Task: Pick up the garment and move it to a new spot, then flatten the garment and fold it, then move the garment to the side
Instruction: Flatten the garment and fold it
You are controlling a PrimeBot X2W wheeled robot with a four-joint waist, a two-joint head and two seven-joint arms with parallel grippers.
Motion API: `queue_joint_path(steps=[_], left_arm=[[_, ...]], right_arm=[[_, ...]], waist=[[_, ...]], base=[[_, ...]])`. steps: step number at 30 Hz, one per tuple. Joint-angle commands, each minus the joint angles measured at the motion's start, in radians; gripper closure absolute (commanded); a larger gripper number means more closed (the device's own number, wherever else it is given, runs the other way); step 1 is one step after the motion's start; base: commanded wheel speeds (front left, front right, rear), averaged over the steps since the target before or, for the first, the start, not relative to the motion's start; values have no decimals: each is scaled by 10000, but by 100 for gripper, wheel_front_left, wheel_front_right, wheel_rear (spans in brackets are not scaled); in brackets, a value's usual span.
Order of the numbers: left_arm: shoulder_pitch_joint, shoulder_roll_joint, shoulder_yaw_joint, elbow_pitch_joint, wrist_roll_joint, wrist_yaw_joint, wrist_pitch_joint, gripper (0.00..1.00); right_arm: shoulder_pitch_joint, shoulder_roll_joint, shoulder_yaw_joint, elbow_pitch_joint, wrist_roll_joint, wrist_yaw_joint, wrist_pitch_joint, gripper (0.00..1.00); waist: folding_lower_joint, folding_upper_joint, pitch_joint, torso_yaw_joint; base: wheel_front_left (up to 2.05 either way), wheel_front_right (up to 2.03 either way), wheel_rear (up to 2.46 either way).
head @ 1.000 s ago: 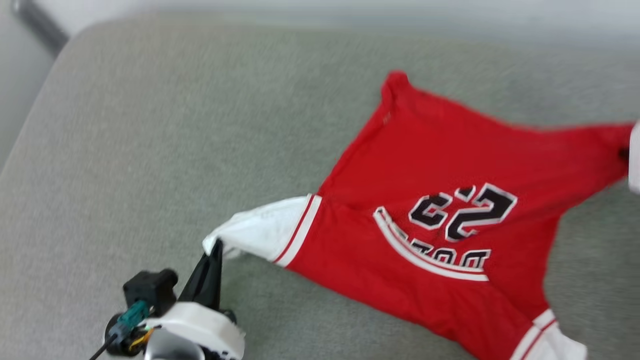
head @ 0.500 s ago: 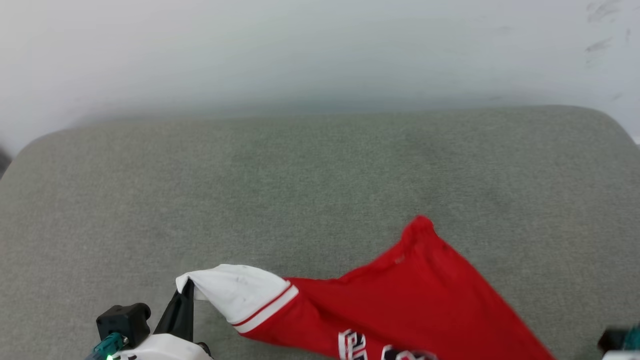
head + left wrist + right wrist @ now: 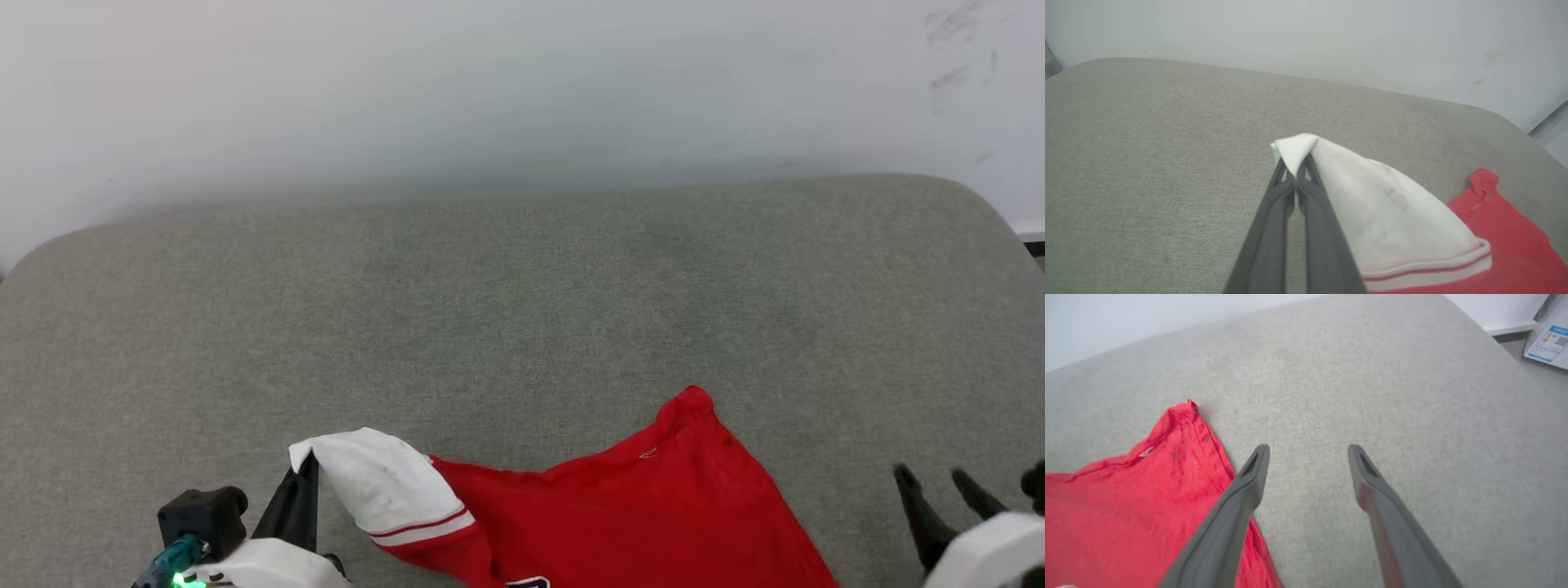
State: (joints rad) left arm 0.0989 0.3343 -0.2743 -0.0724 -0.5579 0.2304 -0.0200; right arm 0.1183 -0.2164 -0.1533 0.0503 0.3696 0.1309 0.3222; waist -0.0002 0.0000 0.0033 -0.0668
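Head view, surface: a grey-green woven cushioned surface (image 3: pixel 522 310) with rounded far corners ran the width of the frame.
Head view, room: a pale wall (image 3: pixel 490 90) rose right behind it, with faint scuff marks (image 3: pixel 947 33) at upper right.
Head view, garment: the red garment (image 3: pixel 653 514) lay on the near edge, right of centre, one corner pointing toward the wall.
Head view, left gripper: the left gripper (image 3: pixel 304 474) was clenched on the tip of the white sleeve (image 3: pixel 384 482).
Head view, right gripper: the right gripper (image 3: pixel 931 476) stood just beside the red cloth, spread and empty.
Left wrist view, grip: both fingers met on the sleeve's folded tip, lifted off the weave; striped trim and red cloth trailed to the right.
Left wrist view, room: the same wall backed the cushion's curved far edge.
Right wrist view, fingers: they were wide apart over bare weave, the left one overlapping the red hem.
Right wrist view, room: a printed label (image 3: pixel 1549 345) lay past the cushion's corner.
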Motion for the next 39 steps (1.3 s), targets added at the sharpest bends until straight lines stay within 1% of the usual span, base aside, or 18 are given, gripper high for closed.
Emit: queue_joint_path(steps=[1, 3, 4, 6, 9, 14, 15, 18, 23, 28, 29, 30, 31, 34, 37, 39], left_arm=[[-107, 58, 13, -73, 49, 64, 42, 100], [-244, 70, -26, -172, 103, 60, 56, 100], [-379, 71, -67, -252, 145, 64, 97, 100], [-560, 51, -134, -296, 194, 35, 116, 100], [-870, -8, -258, -305, 271, -40, 120, 100], [-1468, -87, -460, -228, 372, -216, 123, 100], [-1614, -116, -523, -208, 387, -262, 114, 100], [-2037, -195, -692, -139, 479, -392, 88, 100], [-2635, -352, -928, 75, 590, -616, -19, 100], [-2899, -456, -1028, 372, 589, -714, -141, 100], [-2905, -461, -1039, 427, 573, -724, -178, 100], [-2902, -466, -1043, 476, 552, -736, -201, 100], [-2892, -475, -1049, 537, 538, -752, -217, 100], [-2846, -447, -1021, 685, 455, -785, -262, 100], [-2843, -337, -961, 775, 466, -794, -303, 100], [-2930, -223, -907, 813, 465, -881, -363, 100]], right_arm=[[-314, 108, 181, 79, 54, -3, -377, 0], [-775, 98, 417, 226, 178, -3, -751, 0], [-1372, -8, 757, 348, 254, -3, -675, 0], [-2001, -123, 1254, 413, 378, -3, -201, 0], [-2936, -579, 2084, 579, 604, -3, 1102, 0], [-4512, -1321, 3516, 996, 1205, -3, 3729, 0], [-4761, -1419, 3774, 1092, 1308, -3, 4120, 0], [-5470, -1687, 4424, 1569, 1621, -5, 4841, 0], [-6395, -1872, 5546, 2597, 2091, -3, 5155, 0], [-6444, -1817, 6872, 3809, 2820, -2, 5756, 0], [-6421, -1824, 7090, 4001, 2937, -2, 5866, 5], [-6421, -1830, 7296, 4127, 3040, 0, 5925, 58], [-6444, -1846, 7482, 4189, 3133, 10, 5934, 100], [-6706, -1934, 7776, 4204, 3314, 12, 5684, 100], [-7193, -2109, 7754, 4104, 3410, 10, 5168, 100], [-7536, -2212, 7656, 4041, 3386, 7, 4740, 100]], waist=[[2, 0, 114, 46], [2, 0, 298, 101], [2, 0, 523, 156], [2, 0, 777, 242], [2, 0, 1134, 380], [2, 0, 1756, 625], [2, 0, 1895, 694], [2, 0, 2302, 902], [2, 0, 2861, 1179], [2, 0, 3013, 1313], [2, 0, 2988, 1319], [2, 0, 2960, 1318], [2, 0, 2916, 1320], [2, 0, 2717, 1289], [2, 0, 2408, 1217], [2, 0, 2118, 1151]], base=[[0, 0, 0], [0, 0, 0], [0, 0, 0], [0, 0, 0], [0, 0, 0], [0, 0, 0], [0, 0, 0], [0, 0, 0], [0, 0, 0], [0, 0, 0], [0, 0, 0], [0, 0, 0], [0, 0, 0], [0, 0, 0], [0, 0, 0], [0, 0, 0]])
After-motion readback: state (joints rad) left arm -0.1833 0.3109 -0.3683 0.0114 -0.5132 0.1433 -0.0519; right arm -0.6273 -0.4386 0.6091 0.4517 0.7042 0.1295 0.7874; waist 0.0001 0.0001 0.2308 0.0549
